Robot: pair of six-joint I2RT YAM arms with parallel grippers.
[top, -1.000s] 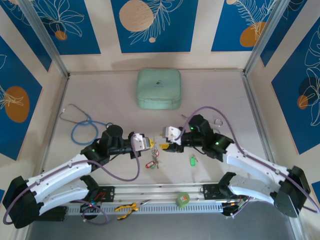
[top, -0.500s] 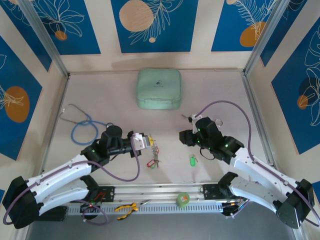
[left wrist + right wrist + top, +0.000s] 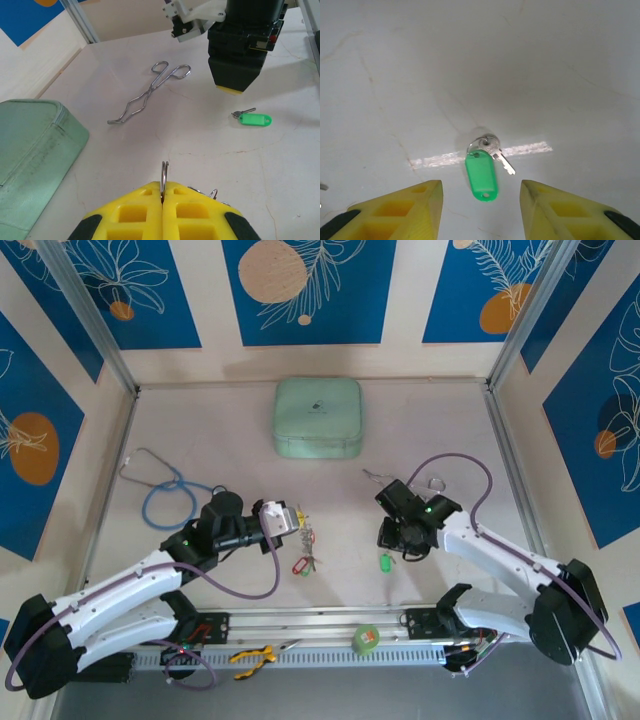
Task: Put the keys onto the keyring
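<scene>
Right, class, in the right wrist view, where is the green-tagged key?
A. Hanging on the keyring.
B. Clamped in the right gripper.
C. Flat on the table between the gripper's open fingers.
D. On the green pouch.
C: the green-tagged key lies flat on the table, the right gripper open, a yellow finger on either side and neither touching it.

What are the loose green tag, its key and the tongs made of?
Green tag: plastic, glossy, with even saturated colour and moulded rounded edges.
Key: bare metal, silvery with bright glints. Possibly steel or plated brass; the look leaves it open.
Tongs: thin bent metal rod, shiny grey, probably steel.
</scene>
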